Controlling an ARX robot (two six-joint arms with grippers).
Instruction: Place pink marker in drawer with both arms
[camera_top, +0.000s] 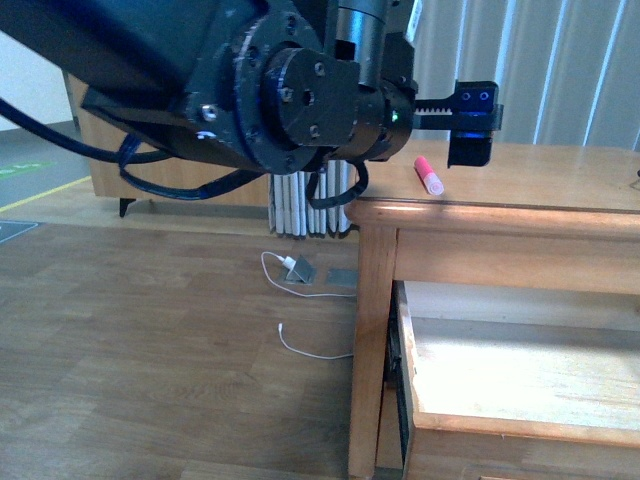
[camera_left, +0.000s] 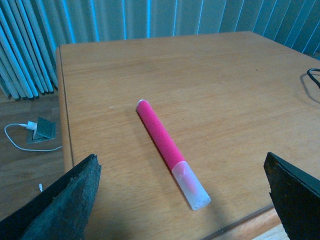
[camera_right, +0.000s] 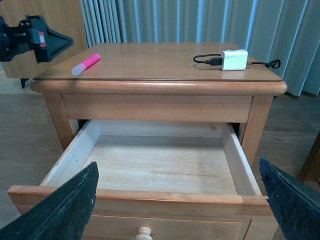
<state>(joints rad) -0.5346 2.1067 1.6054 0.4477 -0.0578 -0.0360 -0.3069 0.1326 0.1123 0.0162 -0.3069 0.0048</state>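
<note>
With the drawer (camera_right: 150, 196) open before the empty, spread right gripper (camera_right: 177, 167), the left gripper (camera_left: 181, 165) hovers spread wide over the marker (camera_left: 162, 135) on the dresser top (camera_left: 225, 85), seemingly clear of it; next, lower and pinch its barrel.

An indoor room, part home and part workplace in look; which it is cannot be told. A wooden bedside table (camera_right: 160, 87) stands on a wood-plank floor (camera_top: 150, 350), its top drawer (camera_right: 160, 165) pulled open. Pale vertical blinds (camera_top: 560, 70) hang along the far wall, and a wooden cabinet (camera_top: 100, 160) stands far left. A white charger (camera_right: 234, 59) lies on the tabletop. Left of the table, a white cable (camera_top: 310, 350) trails by a floor socket (camera_top: 300, 270). Green and yellow floor markings (camera_top: 25, 170) at far left suggest a workplace.
</note>
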